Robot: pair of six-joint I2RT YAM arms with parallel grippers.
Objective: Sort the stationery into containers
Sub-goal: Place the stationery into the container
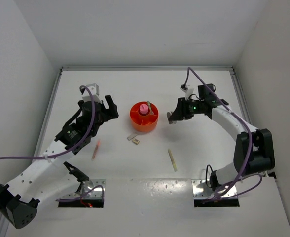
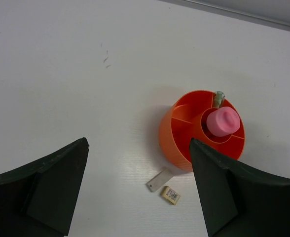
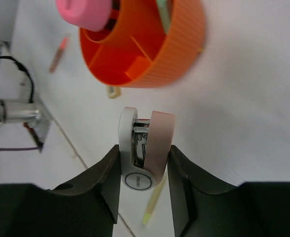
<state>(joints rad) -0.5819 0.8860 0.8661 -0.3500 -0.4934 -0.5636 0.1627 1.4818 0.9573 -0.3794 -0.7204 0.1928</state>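
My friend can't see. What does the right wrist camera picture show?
The right fingers pinch a pink mini stapler between them. Beyond it sits the round orange organiser, with a pink cylinder in its middle well and a mint green stick in one side compartment.

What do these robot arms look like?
Both the left arm and right arm have white links, black joints and a purple cable looping alongside. The left gripper and right gripper have broad black wedge-shaped fingers. A green light glows on the right wrist.
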